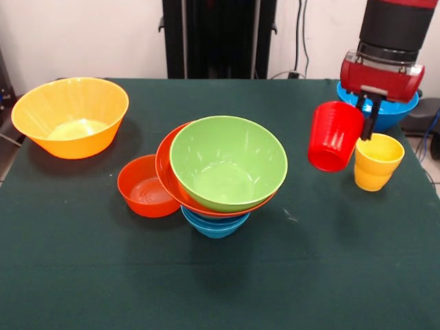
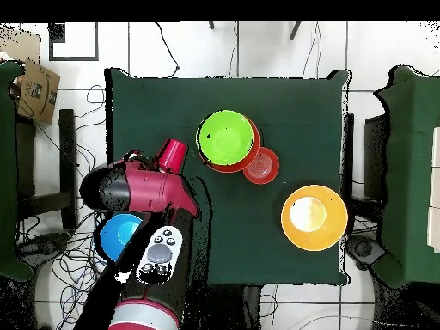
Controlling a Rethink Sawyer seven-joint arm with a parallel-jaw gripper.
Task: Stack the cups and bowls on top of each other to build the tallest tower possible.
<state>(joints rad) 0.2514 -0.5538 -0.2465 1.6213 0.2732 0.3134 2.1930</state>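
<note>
Red cup (image 1: 335, 135) hangs tilted, clenched at its rim by the claw (image 1: 367, 110), beside the yellow cup (image 1: 377, 161).

bowls: 6 – orange-yellow (image 1: 71, 117), small red-orange (image 1: 146, 187), large red-orange (image 1: 167, 172), green (image 1: 228, 163), two blue (image 1: 214, 224) (image 1: 388, 113) | cups: 2 – red (image 1: 334, 135), yellow (image 1: 377, 161)

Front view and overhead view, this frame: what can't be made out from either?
- Yellow cup: overhead view, hidden under the arm.
- Blue bowl in the pile: front view shows only its lower part under the red-orange bowl; overhead view hides it under the green bowl.
- Far blue bowl: front view, partly behind the gripper holding the red cup.
- Arm: front view, cut off by the top edge.
</note>
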